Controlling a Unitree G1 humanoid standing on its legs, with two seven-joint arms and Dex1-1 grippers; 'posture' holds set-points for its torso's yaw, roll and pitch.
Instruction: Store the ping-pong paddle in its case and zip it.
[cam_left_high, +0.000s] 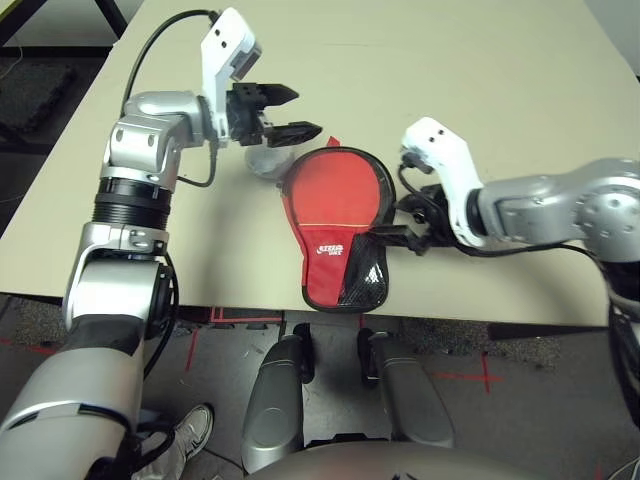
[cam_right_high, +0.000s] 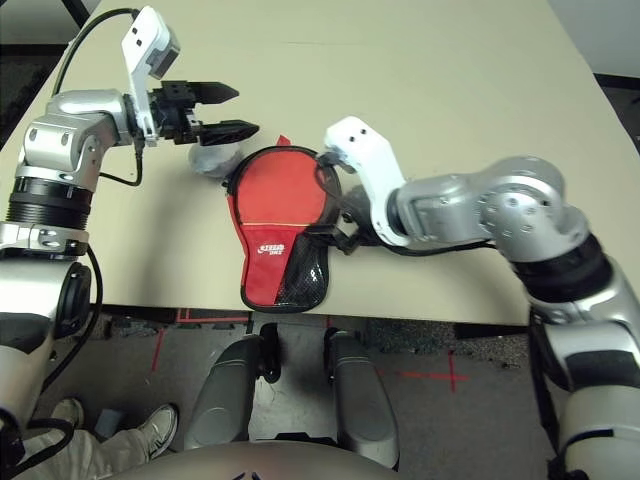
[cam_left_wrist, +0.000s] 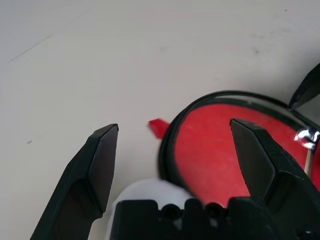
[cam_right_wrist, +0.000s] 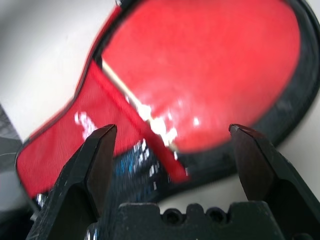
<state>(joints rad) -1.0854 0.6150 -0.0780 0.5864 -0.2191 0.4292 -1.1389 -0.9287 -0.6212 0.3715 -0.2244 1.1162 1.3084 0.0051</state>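
Note:
Its case (cam_left_high: 335, 225) lies flat near the table's front edge: black zipper rim, red panel with a white logo, black mesh at the narrow end. The ping-pong paddle (cam_right_wrist: 210, 70) shows as a round red face in the case's wide end, and its handle is hidden under the panel. A small red tab (cam_left_wrist: 157, 126) sticks out at the far rim. My left gripper (cam_left_high: 305, 112) is open, held above the table just beyond the case's far left rim. My right gripper (cam_left_high: 392, 222) is open at the case's right side by the neck, with nothing held between its fingers (cam_right_wrist: 95, 160).
A whitish lumpy wad (cam_left_high: 265, 160) sits on the table under my left gripper, touching the case's far left rim. The table's front edge (cam_left_high: 450, 318) runs just below the case's narrow end. A person's shoe (cam_left_high: 190, 430) is on the floor at the lower left.

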